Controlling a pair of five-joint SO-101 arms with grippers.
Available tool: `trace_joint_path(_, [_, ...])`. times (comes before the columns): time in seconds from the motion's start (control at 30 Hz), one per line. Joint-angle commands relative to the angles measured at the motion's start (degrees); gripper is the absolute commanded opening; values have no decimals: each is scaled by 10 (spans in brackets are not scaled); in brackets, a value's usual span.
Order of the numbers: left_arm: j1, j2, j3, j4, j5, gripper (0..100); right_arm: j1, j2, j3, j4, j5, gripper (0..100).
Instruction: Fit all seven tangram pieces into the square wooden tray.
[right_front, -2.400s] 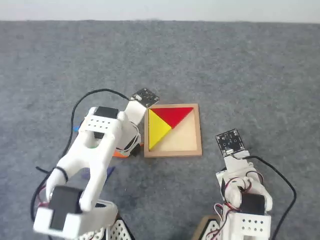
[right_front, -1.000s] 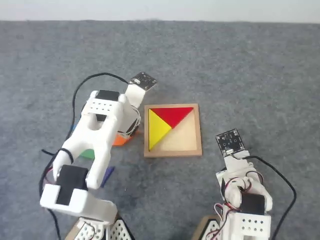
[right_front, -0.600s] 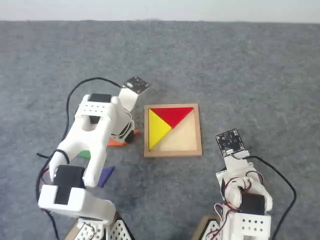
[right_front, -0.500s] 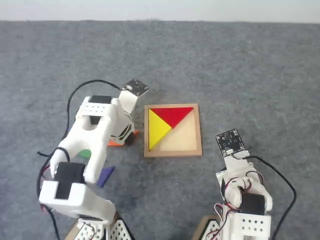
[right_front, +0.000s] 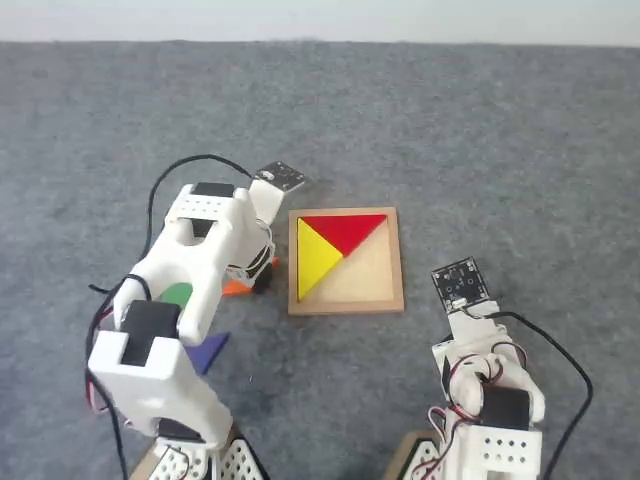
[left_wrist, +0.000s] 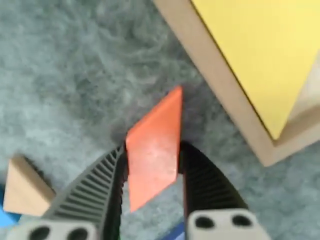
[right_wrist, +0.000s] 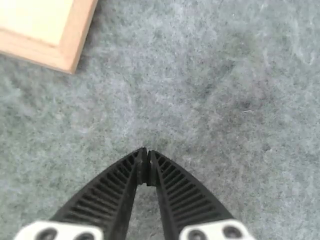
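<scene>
**Tray**: square, wooden, on a grey felt-like surface.
- Holds a yellow triangle against the wall on the left arm's side.
- Holds a red triangle along the far wall, touching the yellow one.
- The rest of the floor is bare wood.

**Orange piece**: just outside the tray, beside the wall next to the yellow triangle. It is clamped between the jaws of the left gripper.

**Right gripper**: closed on nothing, over the surface off a near corner of the tray.

**Loose pieces**, farther from the tray than the orange piece:
- green piece
- blue piece
- plain wooden piece

**Step, as judged:** two of the seven pieces are seated and the third is grasped. The next move likely calls for lifting it over the wall, turning it to fit the free space, and lowering it flat.

**Markings:** none legible.
</scene>
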Motion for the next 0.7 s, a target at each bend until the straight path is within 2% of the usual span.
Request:
trace_joint_path(0.0, [12,-32,-15,-1,18,12,-2,-9,10,0,4,8])
trace_joint_path(0.17, [42,-98,-20,36,44,12,-2,-9,10,0,4,8])
trace_joint_path(0.43, [135,-156,-30,62,89,12,-2,-9,10,0,4,8])
trace_joint_path(0.67, [228,-76,-160,63,208,12,-2,-9,10,0,4,8])
